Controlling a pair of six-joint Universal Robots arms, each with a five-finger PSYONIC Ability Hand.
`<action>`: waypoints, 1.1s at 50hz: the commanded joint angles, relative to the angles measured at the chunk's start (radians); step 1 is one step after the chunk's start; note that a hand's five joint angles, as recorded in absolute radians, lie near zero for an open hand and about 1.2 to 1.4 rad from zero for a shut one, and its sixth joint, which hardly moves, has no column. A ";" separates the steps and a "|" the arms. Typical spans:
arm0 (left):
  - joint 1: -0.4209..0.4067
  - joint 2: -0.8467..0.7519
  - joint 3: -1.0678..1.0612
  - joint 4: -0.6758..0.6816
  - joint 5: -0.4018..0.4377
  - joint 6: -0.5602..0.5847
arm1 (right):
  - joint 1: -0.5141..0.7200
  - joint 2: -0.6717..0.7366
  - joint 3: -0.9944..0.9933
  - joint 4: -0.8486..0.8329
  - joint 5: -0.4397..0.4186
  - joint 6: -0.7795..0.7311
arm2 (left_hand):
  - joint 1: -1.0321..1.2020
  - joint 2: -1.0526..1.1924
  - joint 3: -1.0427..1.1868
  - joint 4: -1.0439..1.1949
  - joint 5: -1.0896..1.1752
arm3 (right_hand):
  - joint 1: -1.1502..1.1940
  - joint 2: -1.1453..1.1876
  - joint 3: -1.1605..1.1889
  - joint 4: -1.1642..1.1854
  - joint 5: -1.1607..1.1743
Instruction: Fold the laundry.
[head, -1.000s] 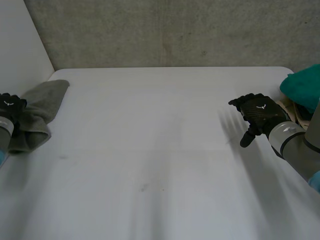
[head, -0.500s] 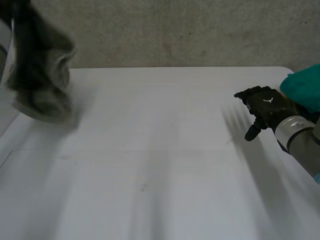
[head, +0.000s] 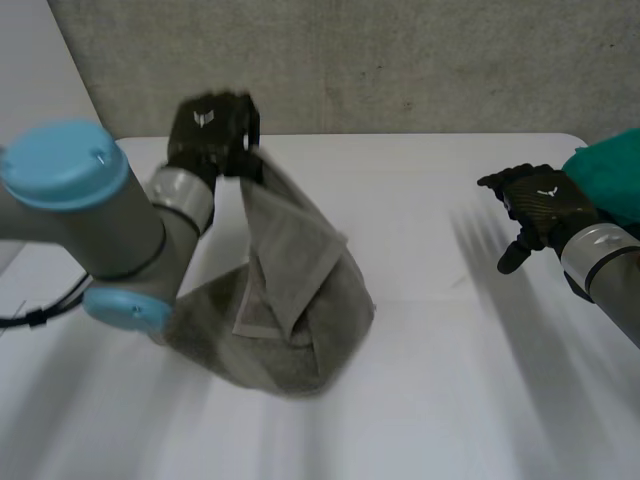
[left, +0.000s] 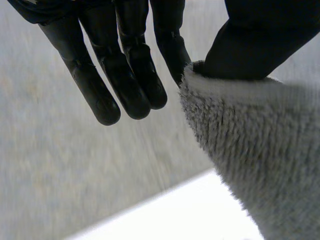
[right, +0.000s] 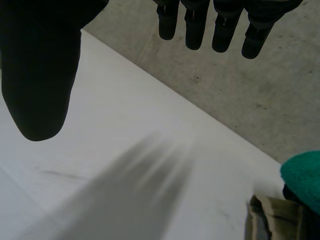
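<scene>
A grey towel (head: 285, 310) hangs from my left hand (head: 212, 132), which is raised above the table's left half; the towel's lower part rests bunched on the white table (head: 420, 400). In the left wrist view the thumb pinches the towel's fluffy edge (left: 250, 145) against a finger (left: 172, 50), with the other fingers straight. My right hand (head: 535, 205) hovers over the table's right side with relaxed, spread fingers (right: 200, 25) and nothing in it.
A teal cloth (head: 608, 175) lies heaped at the table's far right edge, with a beige cloth (right: 272, 220) under it. A grey concrete wall (head: 400, 60) runs behind the table.
My left hand closed on the grey towel at the table's left edge, lifted it and swung it toward the table's middle. My right hand drifted slightly right.
</scene>
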 joint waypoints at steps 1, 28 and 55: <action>0.035 0.040 -0.082 -0.041 0.020 0.018 | 0.031 0.026 -0.018 0.039 -0.008 0.000 | 0.241 0.198 0.204 0.198 0.242 | -0.037 -0.033 -0.030 -0.027 -0.045; 0.059 0.482 -0.248 -0.165 0.138 0.232 | 0.369 0.482 -0.568 0.435 -0.279 0.356 | 0.241 0.198 0.204 0.198 0.242 | 1.182 1.187 1.189 1.192 1.174; 0.178 0.294 0.127 0.149 0.144 0.297 | 0.213 -0.065 -0.457 0.022 -0.017 0.143 | 0.241 0.198 0.204 0.198 0.242 | 1.184 1.189 1.191 1.194 1.176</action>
